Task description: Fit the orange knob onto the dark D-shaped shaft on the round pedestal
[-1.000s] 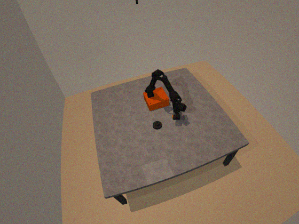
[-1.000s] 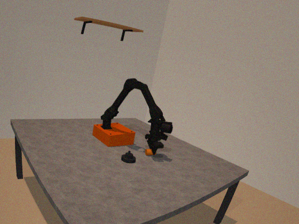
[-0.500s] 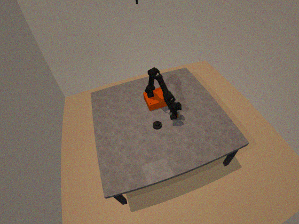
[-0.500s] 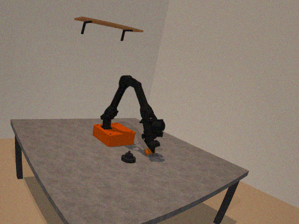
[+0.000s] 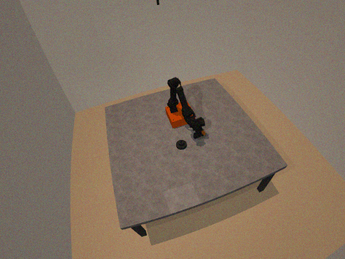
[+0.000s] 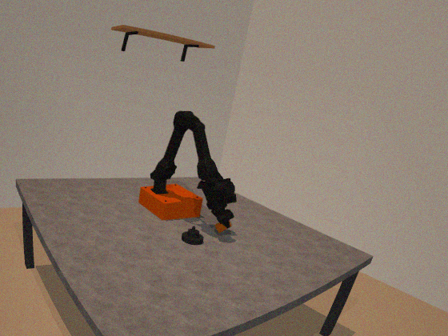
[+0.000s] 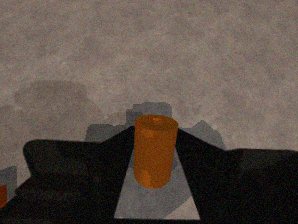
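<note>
One hold, closed on the orange knob [image 5: 203,132] [image 6: 220,228] [image 7: 155,155] in the gripper [image 5: 198,135] [image 6: 223,226] [image 7: 154,131]. Any brand or lettering on the black arm [image 5: 186,112] [image 6: 203,148] or the orange base block [image 5: 178,124] [image 6: 180,210] [image 7: 2,195] too small and grainy to tell; just small dark dots on the upper face of the block, behind the jaws.

Below the jaws, a mottled grey-brown table top [image 5: 148,172] [image 6: 132,272] [image 7: 150,50], with soft-edged shadows under and around the fingers. Farther below, dark table legs [image 5: 265,182] [image 6: 340,302] and a tan floor [image 5: 302,185] [image 6: 12,228]. Well beyond and above the jaws in the exterior view, plain greyish walls [image 5: 129,46] [image 6: 340,120], meeting in a corner, and a brown wall shelf [image 6: 160,36] on dark brackets.

In the wrist view, between the dark fingers, the knob as a plain cylinder, one round end face in sight and a small lighter mark upon it. In the exterior view, tilted at the fingertips, just over the table top. To one side of the jaws and apart from the knob, the round pedestal [image 5: 181,146] [image 6: 192,239], upright on the table, with the dark shaft [image 6: 194,229] bare at its middle. Flat side of the shaft impossible to make out.
</note>
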{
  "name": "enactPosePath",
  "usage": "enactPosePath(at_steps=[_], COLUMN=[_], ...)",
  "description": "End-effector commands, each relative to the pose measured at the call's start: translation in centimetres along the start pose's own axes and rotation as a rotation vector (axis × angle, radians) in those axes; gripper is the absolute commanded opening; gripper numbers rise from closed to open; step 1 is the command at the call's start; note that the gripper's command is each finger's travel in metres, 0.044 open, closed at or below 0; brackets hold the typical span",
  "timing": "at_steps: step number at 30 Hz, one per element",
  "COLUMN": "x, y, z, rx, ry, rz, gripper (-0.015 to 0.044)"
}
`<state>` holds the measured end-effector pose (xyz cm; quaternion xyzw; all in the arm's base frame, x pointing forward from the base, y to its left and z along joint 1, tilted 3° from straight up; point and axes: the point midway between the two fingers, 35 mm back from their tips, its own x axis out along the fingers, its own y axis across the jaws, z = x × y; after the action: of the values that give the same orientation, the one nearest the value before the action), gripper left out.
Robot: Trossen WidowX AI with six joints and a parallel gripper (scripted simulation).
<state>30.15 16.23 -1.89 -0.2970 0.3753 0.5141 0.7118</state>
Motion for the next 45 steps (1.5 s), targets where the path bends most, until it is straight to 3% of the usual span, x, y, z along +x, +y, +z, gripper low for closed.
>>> enactPosePath(at_steps=[1,45], x=[-0.4,-1.9], y=[0.1,0.1], z=[-0.4,-4.7], rx=[-0.005,-0.003], ry=[-0.074,-0.745], rz=[-0.001,0.004], gripper=[0.0179,0.0179])
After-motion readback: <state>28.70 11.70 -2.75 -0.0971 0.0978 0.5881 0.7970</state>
